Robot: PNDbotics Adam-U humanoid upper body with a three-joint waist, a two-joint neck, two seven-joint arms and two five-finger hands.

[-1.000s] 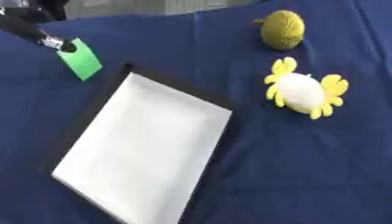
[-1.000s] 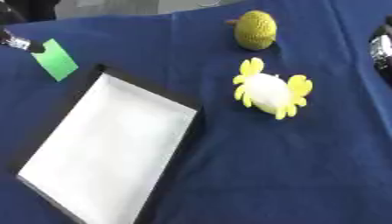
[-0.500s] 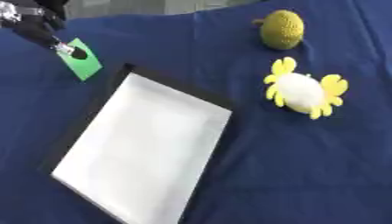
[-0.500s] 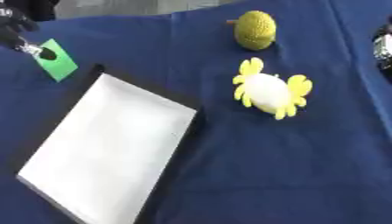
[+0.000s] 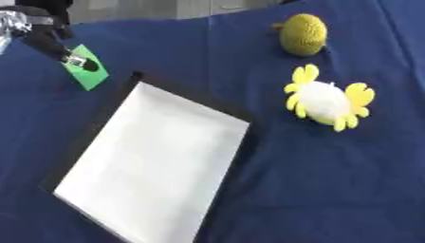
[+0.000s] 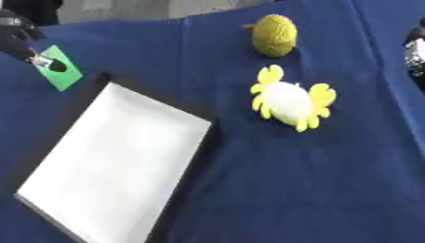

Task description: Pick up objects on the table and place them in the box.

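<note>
Left hand [image 5: 50, 40] hovers open above the flat green card [image 5: 86, 74], no grip yet; could skid off near the box [image 5: 158, 156].

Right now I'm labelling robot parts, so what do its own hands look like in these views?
The left hand is black, with a silver joint near the wrist and a silver band before a black fingertip. Of the right hand, only a black and silver sliver shows at the edge.

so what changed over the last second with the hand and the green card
The left hand has come further in from the upper left, its fingertip now above the green card, which barely shifted. The white box, the crab toy and the yellow-green ball stayed put.
</note>
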